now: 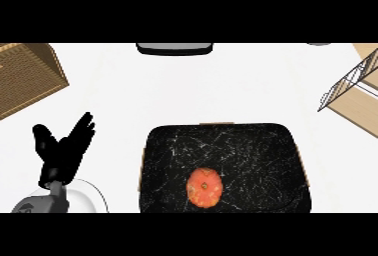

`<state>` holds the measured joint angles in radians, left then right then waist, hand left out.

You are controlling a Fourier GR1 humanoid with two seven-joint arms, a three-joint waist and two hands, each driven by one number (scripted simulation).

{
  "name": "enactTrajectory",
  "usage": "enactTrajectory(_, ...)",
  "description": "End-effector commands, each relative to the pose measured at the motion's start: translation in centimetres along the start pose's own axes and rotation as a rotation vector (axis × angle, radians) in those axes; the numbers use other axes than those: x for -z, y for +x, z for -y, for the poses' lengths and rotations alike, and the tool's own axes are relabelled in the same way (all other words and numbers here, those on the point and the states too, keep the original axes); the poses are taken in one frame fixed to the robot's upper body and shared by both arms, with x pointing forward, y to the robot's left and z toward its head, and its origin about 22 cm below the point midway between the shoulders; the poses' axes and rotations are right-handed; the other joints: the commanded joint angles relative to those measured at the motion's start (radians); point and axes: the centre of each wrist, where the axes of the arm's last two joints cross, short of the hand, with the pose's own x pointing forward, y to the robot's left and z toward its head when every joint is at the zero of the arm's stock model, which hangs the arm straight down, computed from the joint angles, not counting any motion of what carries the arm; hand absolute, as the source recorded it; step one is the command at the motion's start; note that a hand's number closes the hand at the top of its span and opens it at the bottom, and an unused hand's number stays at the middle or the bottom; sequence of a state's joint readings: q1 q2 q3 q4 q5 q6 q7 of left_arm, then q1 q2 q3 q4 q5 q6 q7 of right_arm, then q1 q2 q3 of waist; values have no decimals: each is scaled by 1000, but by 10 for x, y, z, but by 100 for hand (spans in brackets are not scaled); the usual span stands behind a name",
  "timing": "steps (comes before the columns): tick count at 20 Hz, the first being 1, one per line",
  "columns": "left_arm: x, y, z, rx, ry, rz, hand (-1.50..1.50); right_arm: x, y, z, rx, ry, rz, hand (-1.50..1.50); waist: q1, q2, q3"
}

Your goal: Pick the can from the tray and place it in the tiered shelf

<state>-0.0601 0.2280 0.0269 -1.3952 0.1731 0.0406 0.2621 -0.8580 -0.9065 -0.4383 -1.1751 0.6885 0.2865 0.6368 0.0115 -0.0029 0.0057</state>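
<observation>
Head view: much of the scene is cut off at the edges. A dark grey thing (175, 48) at the top edge shows only its near rim, a wicker basket (26, 75) runs out of the upper left corner, and the shelf (347, 82) at the right edge shows only a thin wire frame tilted over tan wooden boards, so its tiers cannot be told apart. The right hand does not show at all. At the lower left a white plate (92, 197) is partly covered by the grey forearm (44, 202) and clipped by the lower edge. The black marbled tray (221, 150) fills the lower middle, its near side also clipped. The white counter (221, 85) lies bare between the tray's far edge and the dark grey thing, and between the tray and the shelf. On the near part of the tray, a little left of its middle, lies a round orange-red object (204, 187); it may be the can seen end-on, but that is hard to tell. The left hand (63, 152) rests left of the tray, fingers straight and spread, pointing up, holding nothing. It is apart from the object, with the tray's left edge between them.
</observation>
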Motion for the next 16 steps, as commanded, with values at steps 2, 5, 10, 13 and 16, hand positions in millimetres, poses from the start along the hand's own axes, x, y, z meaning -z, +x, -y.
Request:
enactTrajectory(2, 1, -19, -3, -11, -4, -92, 0, -5, -12, -24, -9, -1, 33, 150, -13, 2, -6)
enactTrajectory(5, -4, -15, -9, -7, -1, -84, 0, 18, -24, -19, 14, -16, 48, 150, 0, 6, -6)
enactTrajectory(10, 6, -14, 17, -13, 4, -75, 0, 26, -34, -16, 27, -2, 69, 150, -7, 6, -6)
enactTrajectory(13, 10, -7, 5, -23, 3, -75, 0, 22, -10, -21, -11, 0, 66, 150, -2, 6, -6)
enactTrajectory(16, -10, -3, -12, -13, 33, -59, 0, 19, -32, -8, -78, 35, 67, 150, -9, 1, -6)
